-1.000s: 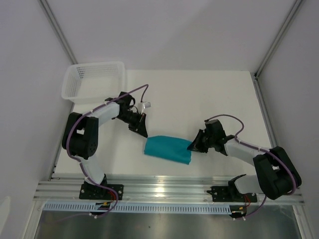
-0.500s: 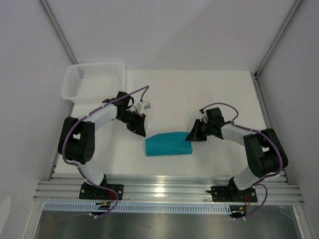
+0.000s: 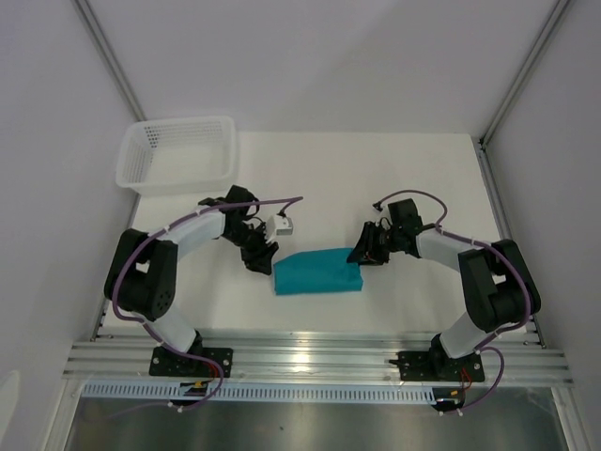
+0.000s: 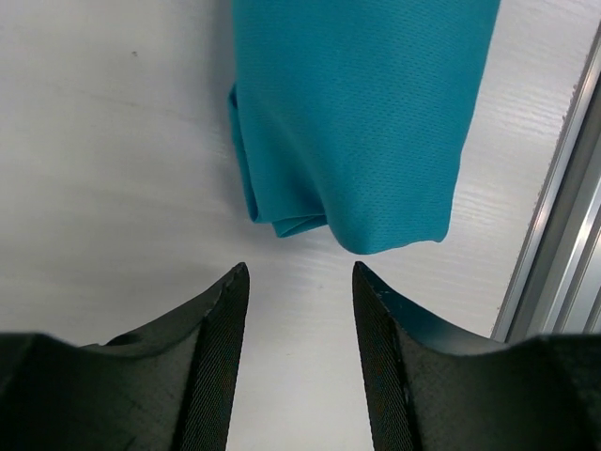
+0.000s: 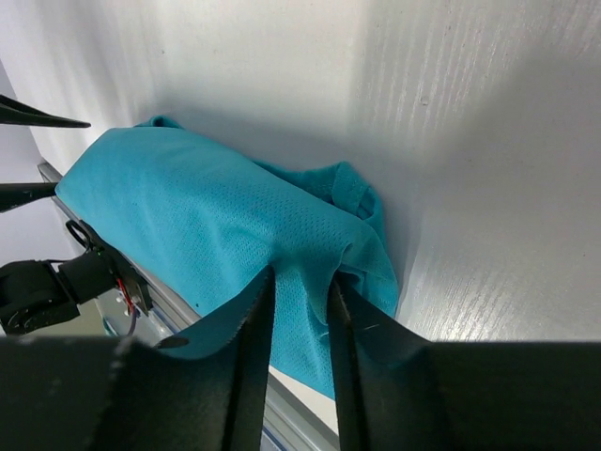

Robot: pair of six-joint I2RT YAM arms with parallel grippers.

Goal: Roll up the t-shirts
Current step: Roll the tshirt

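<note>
The teal t-shirt (image 3: pixel 317 272) lies as a short roll on the white table near the front edge. My left gripper (image 3: pixel 266 260) sits just off the roll's left end. In the left wrist view it (image 4: pixel 299 272) stands open with bare table between its fingers, and the t-shirt (image 4: pixel 357 113) lies a little ahead, not touched. My right gripper (image 3: pixel 362 254) is at the roll's right end. In the right wrist view its fingers (image 5: pixel 300 277) stand a little apart, pressed into the t-shirt (image 5: pixel 188 207) with a fold of cloth between them.
A white mesh basket (image 3: pixel 178 150) stands at the table's back left corner. An aluminium rail (image 3: pixel 319 357) runs along the front edge, close to the roll, and shows in the left wrist view (image 4: pixel 563 216). Grey walls close in both sides.
The roll has swung level and shifted slightly away from the rail. My left gripper moved to its left end and opened wider. My right gripper's jaws have parted from their pinch on the cloth.
</note>
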